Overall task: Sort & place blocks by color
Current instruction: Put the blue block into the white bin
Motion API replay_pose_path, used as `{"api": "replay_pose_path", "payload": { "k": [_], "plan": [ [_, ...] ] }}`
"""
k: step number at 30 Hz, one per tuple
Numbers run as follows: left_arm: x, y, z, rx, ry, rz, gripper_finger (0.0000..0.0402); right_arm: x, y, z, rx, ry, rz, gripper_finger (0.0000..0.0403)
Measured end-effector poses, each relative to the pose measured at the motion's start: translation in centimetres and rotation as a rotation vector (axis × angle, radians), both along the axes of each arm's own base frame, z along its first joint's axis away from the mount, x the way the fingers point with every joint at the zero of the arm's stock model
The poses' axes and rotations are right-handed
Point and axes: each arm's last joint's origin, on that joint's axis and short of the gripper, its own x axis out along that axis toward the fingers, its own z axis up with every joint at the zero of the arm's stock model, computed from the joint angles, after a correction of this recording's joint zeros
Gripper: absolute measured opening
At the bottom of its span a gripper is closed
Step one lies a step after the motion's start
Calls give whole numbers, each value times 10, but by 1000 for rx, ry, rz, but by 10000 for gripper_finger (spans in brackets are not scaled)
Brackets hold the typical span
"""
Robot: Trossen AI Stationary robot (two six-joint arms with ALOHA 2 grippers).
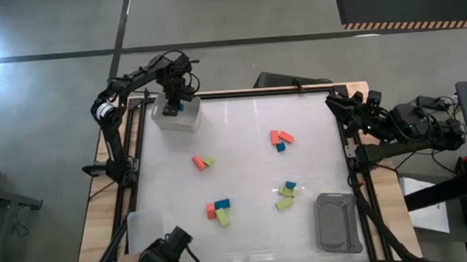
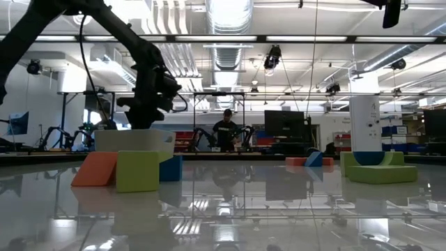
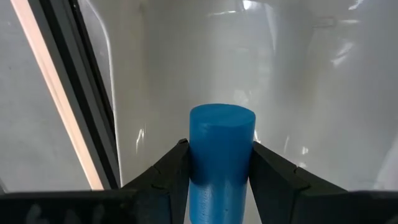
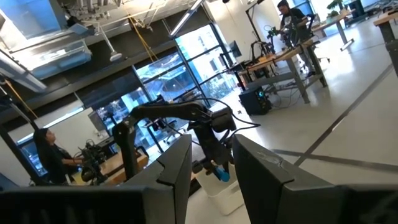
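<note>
Jaws: left gripper [image 3: 221, 168] clamped on a blue block [image 3: 221, 149] above the clear tray [image 1: 177, 116] at ten o'clock, apparently for deposit.
Right gripper [image 4: 211, 168]: parked at three o'clock, parted, empty.
Remaining blocks [image 1: 219, 211]: scattered mid-table.

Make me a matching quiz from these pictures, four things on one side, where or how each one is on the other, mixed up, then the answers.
1. blue block
2. left gripper
3. grey tray
4. right gripper

A. lying on the table's right side
B. clamped between two dark fingers
C. raised beside the table's right edge, holding nothing
D. over the clear tray at the table's left corner

Pairs: 1-B, 2-D, 3-A, 4-C
</note>
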Motion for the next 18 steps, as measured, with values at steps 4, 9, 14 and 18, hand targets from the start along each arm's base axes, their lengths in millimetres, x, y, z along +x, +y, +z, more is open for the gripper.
{"api": "replay_pose_path", "payload": {
  "k": [4, 9, 14, 18],
  "plan": [
    [2, 2, -3, 8, -8, -1, 121, 0, 0, 0, 0, 0, -1, 107],
    [-1, 5, -6, 15, -17, 9, 121, 0, 0, 0, -1, -1, -1, 107],
    [-4, 6, -8, 7, -12, 18, 121, 0, 0, 0, -2, -1, 0, 107],
    [-5, 4, -12, -9, -14, 18, 123, 0, 0, 0, -2, -1, -1, 107]
  ]
}}
